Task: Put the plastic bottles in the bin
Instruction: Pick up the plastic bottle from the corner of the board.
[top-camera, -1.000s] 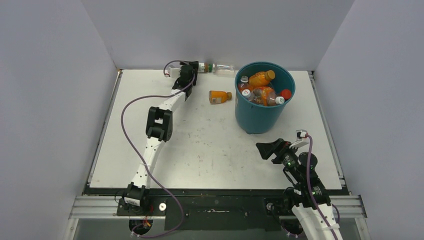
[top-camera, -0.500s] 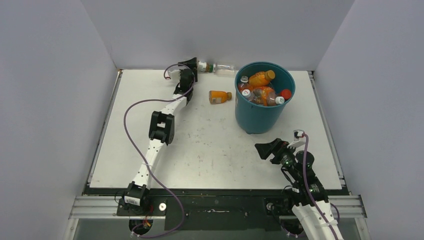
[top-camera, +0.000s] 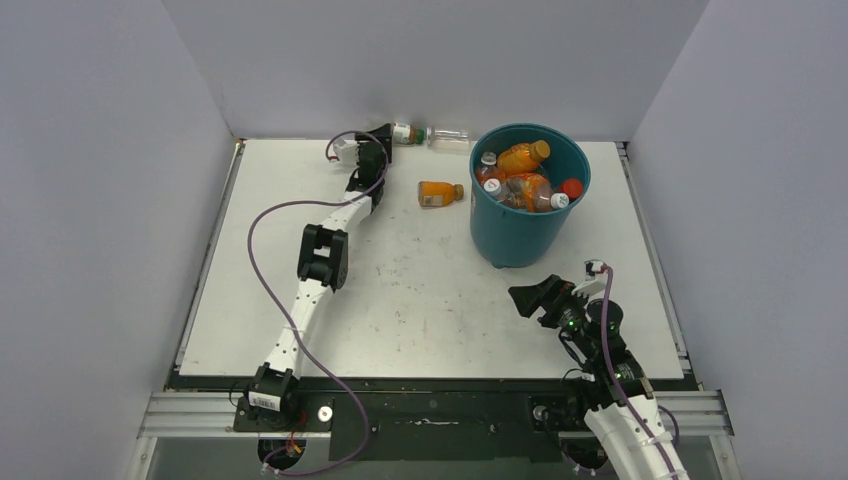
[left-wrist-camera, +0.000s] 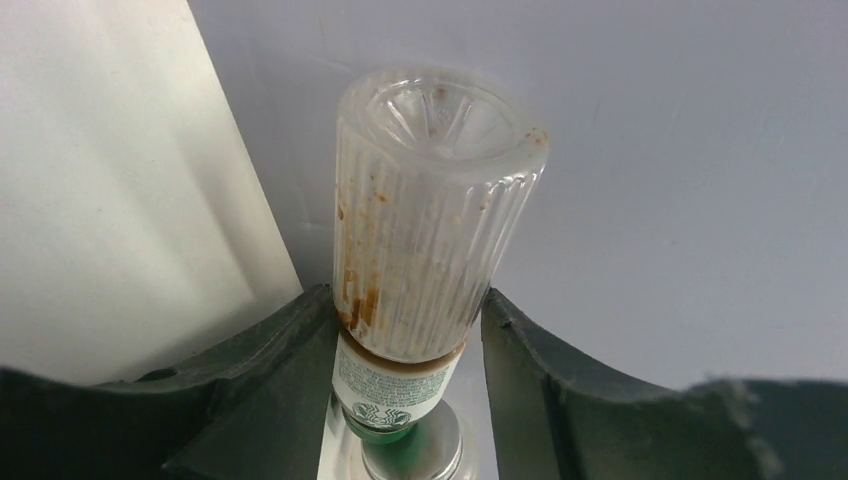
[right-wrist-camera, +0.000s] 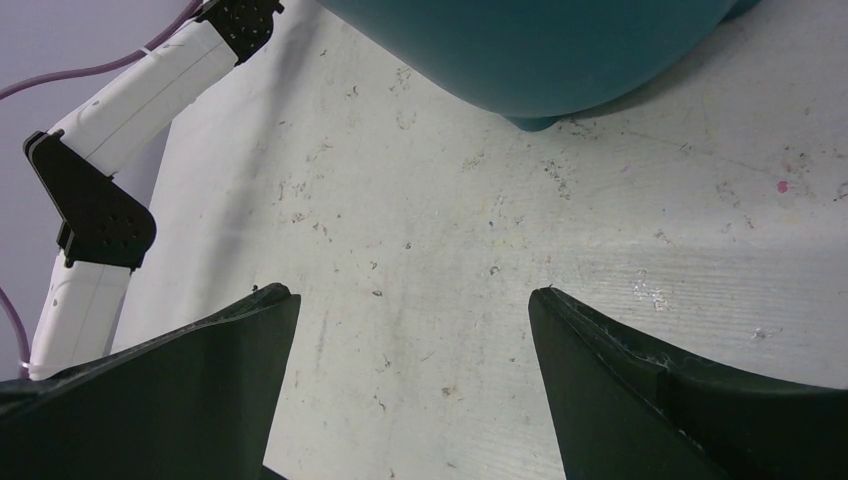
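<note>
Bottle (left-wrist-camera: 430, 220) between fingers of left gripper (left-wrist-camera: 402, 300), at back wall (left-wrist-camera: 650, 150)
Firm clamp or not, cannot tell; right gripper (right-wrist-camera: 410, 300) spread wide, empty, near bin (right-wrist-camera: 530, 50).

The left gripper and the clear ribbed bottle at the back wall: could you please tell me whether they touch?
Touching. The left wrist view shows the left gripper with both fingers against the sides of the clear ribbed bottle, no gap visible.
</note>
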